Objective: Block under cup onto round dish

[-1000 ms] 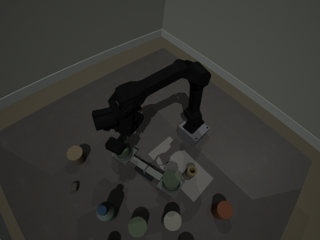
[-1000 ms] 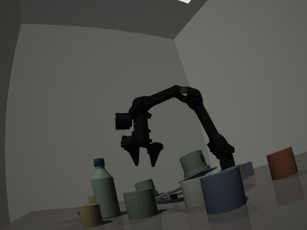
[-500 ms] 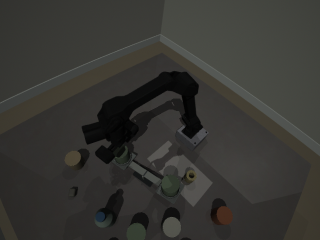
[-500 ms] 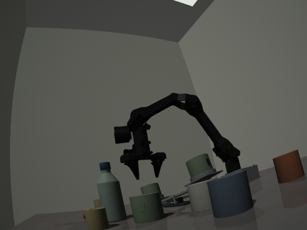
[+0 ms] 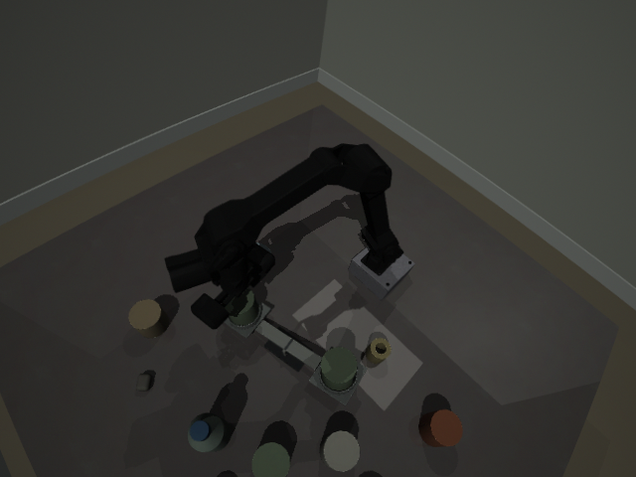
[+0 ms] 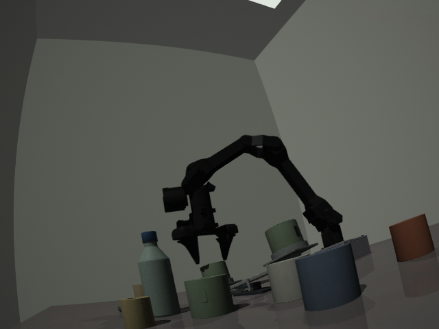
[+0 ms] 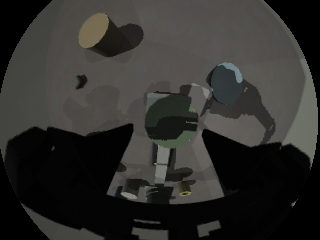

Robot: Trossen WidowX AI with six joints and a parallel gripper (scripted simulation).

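Dim grey walls (image 5: 462,102) (image 6: 141,141) meet a brownish-grey surface (image 5: 462,328) (image 6: 255,319), on which the balance (image 5: 303,354) (image 7: 161,162) is the landmark. Its beam slopes, with the end beneath the gripper (image 5: 239,295) (image 6: 211,261) (image 7: 168,128) the lower. At this end stands the low green cup (image 5: 245,311) (image 6: 216,269) (image 7: 171,130); at the raised end stands the matching high green cup (image 5: 339,367) (image 6: 283,235), tilted with its support. The gripper is wide open and holds nothing, its fingers pointing down over the low cup. The block is out of sight, and which cup covers it cannot be told. The round dish (image 7: 226,84), pale blue, lies on the surface near the balance's lower end and is largely obscured by the arm (image 5: 287,192) (image 6: 225,155) in the top view. A yellow hollow cylinder (image 5: 377,359) (image 7: 184,191) stands just beside the balance's raised end. Farther from the balance are a blue-capped bottle (image 5: 207,436) (image 6: 158,279), an orange cylinder (image 5: 445,427) (image 6: 411,237) and a tan cylinder (image 5: 146,315) (image 7: 95,32).
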